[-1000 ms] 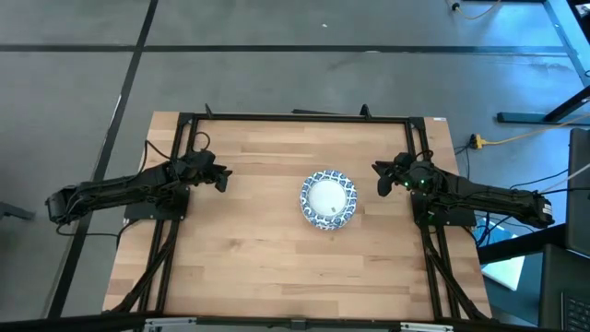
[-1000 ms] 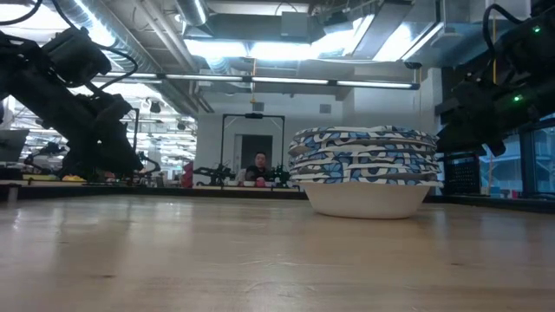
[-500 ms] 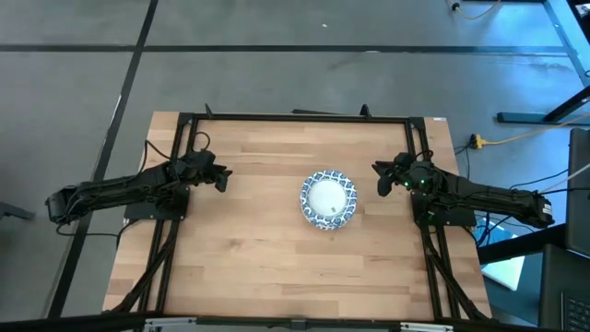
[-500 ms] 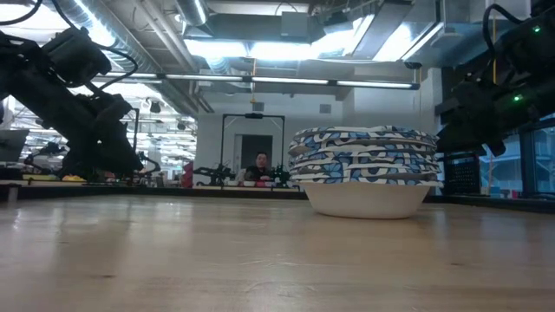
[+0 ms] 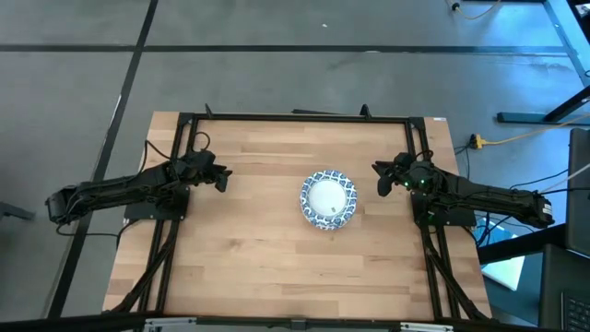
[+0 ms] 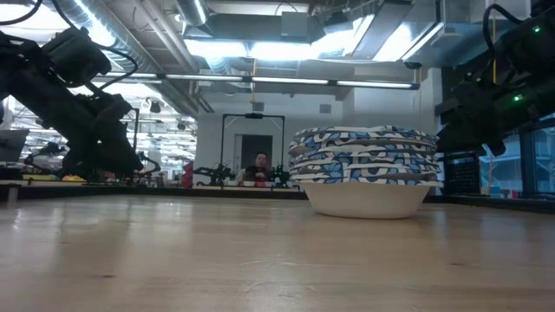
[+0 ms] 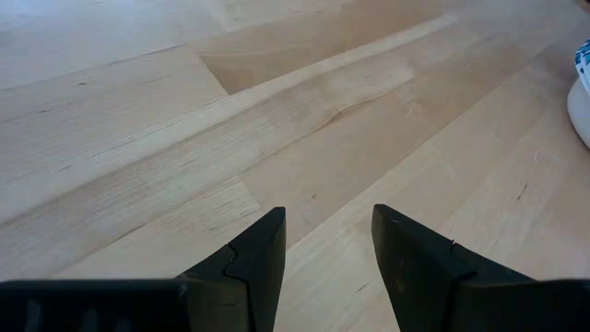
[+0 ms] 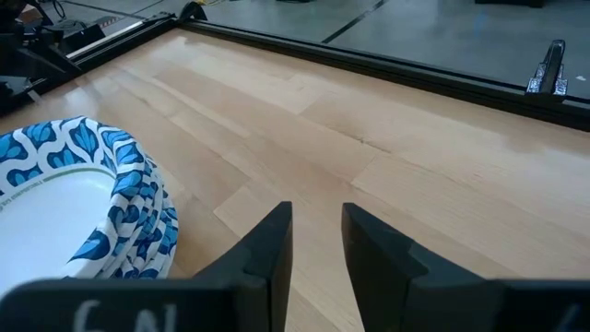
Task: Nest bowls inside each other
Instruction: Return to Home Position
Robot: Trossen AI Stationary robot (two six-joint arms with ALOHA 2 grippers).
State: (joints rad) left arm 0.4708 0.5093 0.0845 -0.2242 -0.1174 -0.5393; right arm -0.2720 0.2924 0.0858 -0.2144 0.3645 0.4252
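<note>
Several white bowls with blue-and-white patterned rims sit nested in one stack (image 5: pixel 327 199) near the table's middle, the bottom bowl's base on the wood (image 6: pixel 364 182). The stack shows partly in the right wrist view (image 8: pixel 78 207) and as a sliver in the left wrist view (image 7: pixel 582 88). My left gripper (image 5: pixel 221 177) hovers left of the stack, open and empty (image 7: pixel 327 240). My right gripper (image 5: pixel 379 177) hovers right of the stack, fingers a little apart, empty (image 8: pixel 316 231).
A black metal frame (image 5: pixel 295 117) runs along the table's far edge and down both sides by the arm bases. Bare wood lies in front of the stack (image 5: pixel 304 267). A person sits far off in the room behind the table (image 6: pixel 260 166).
</note>
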